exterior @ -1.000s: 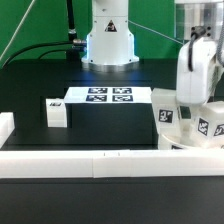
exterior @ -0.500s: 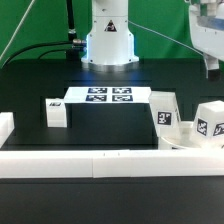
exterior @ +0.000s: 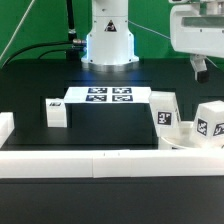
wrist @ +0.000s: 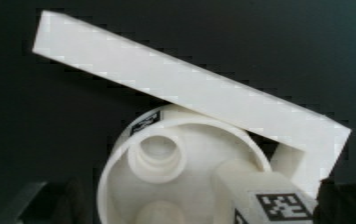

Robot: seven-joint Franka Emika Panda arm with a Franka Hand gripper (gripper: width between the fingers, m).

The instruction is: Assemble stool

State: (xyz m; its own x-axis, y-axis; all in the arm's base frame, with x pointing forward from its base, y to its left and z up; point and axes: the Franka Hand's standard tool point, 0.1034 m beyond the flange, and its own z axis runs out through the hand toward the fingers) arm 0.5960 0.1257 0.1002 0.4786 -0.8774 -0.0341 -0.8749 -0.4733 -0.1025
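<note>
The white stool seat (exterior: 186,142) lies in the corner of the rails at the exterior view's right, with two tagged legs (exterior: 165,109) (exterior: 211,122) standing on it. A third leg (exterior: 55,112) lies loose at the left. My gripper (exterior: 200,68) hangs open and empty well above the seat, touching nothing. In the wrist view the seat (wrist: 166,160) with its round socket and a tagged leg (wrist: 278,203) lie directly below my gripper (wrist: 196,215). The dark fingertips (wrist: 47,203) stand wide apart.
The marker board (exterior: 108,96) lies in front of the robot base (exterior: 108,40). Long white rails (exterior: 90,162) run along the front edge, with a short piece at the left (exterior: 6,125). A rail (wrist: 175,75) crosses the wrist view behind the seat.
One second ago my gripper was down at the legs on the seat. It has let go and risen high above them, then shifted a little left; the legs stay standing.
</note>
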